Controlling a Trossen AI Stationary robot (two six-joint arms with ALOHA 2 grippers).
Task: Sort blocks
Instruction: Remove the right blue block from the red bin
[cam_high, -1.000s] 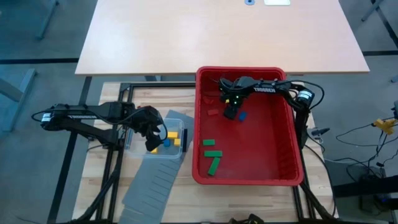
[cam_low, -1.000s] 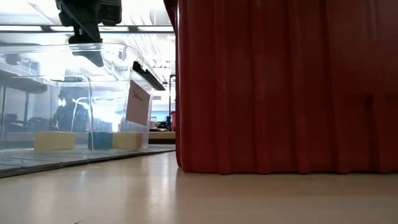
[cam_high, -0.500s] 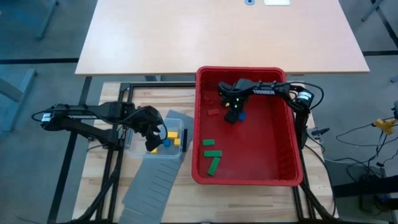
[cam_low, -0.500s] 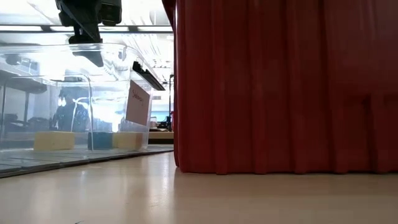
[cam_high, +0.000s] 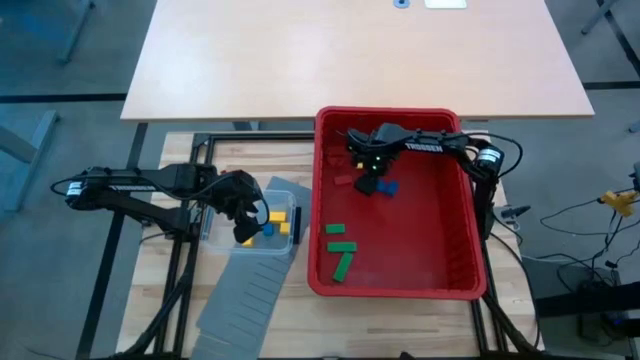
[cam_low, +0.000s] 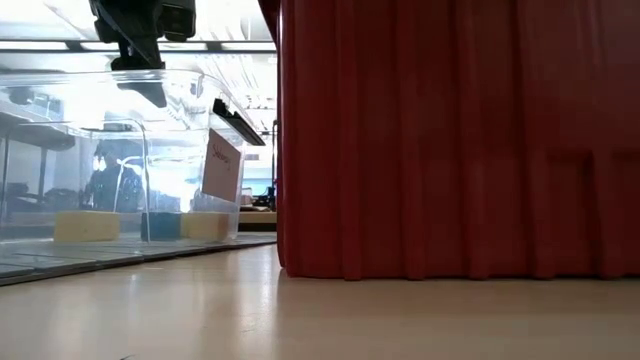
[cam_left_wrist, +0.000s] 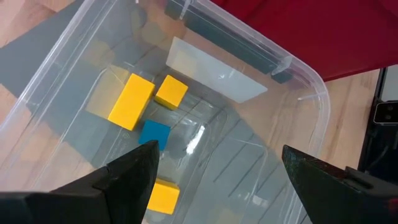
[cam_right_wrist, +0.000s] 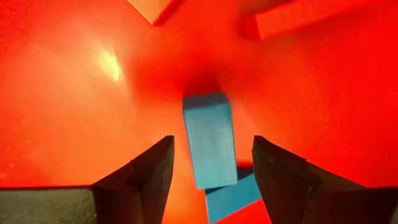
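The right gripper (cam_right_wrist: 211, 171) has shifted left, spread astride a blue block (cam_right_wrist: 209, 138), partly hiding another.

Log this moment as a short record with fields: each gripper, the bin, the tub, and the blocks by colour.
left gripper: open, above the clear tub
right gripper: open, down inside the red bin, jaws either side of a blue block
second blue block: lying partly under the first
tub contents: yellow blocks and one blue cube
green blocks: in the bin, near its left wall
red blocks: in the bin, beside the right gripper
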